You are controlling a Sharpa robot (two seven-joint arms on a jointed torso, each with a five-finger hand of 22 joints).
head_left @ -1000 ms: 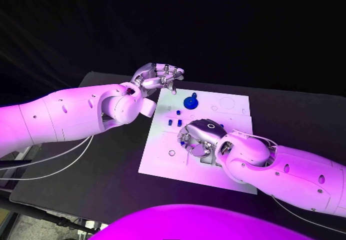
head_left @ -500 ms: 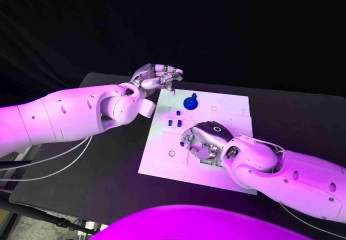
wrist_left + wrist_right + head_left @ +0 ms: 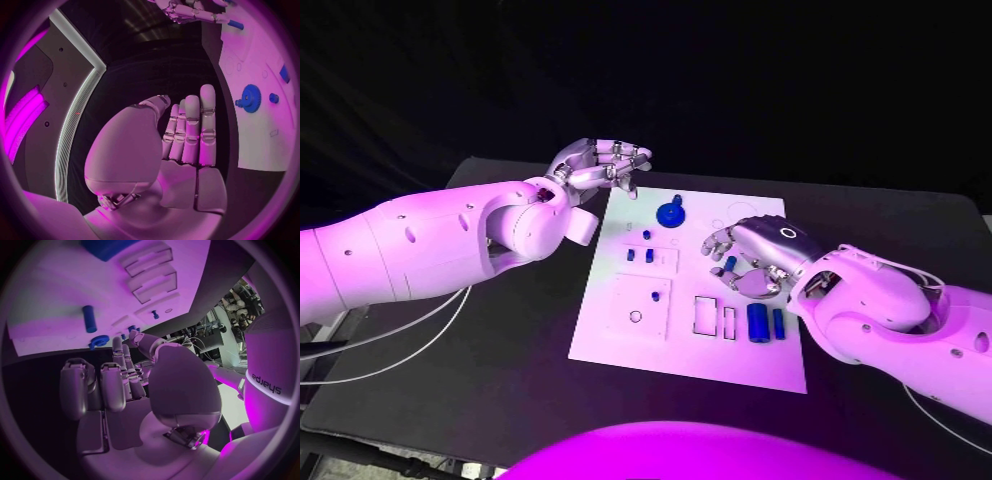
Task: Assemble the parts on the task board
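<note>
White board: the task board (image 3: 625,325) lies mid-bench on the black bench (image 3: 906,230), long side running near to far.
Gear: a blue gear (image 3: 674,212) sits at the board's far end, judged already in its seat.
Small pegs: four short blue pegs (image 3: 643,255) stand near of the gear, left of the right hand.
Cylinders: two blue cylinders (image 3: 759,322) lie side by side on the board's right part, beside two empty rectangular slots (image 3: 717,318).
Right hand: the right hand (image 3: 750,258) hovers over the board's right side, fingers (image 3: 727,243) curled downward; a blue piece (image 3: 731,265) shows at them, but whether it is gripped cannot be told.
Left hand: the left hand (image 3: 599,164) is raised off the board's far left corner, fingers together and loosely bent, holding nothing.
Progress: judged part-way; gear and pegs look placed, while the cylinders lie loose and several slots and round holes are still empty.
</note>
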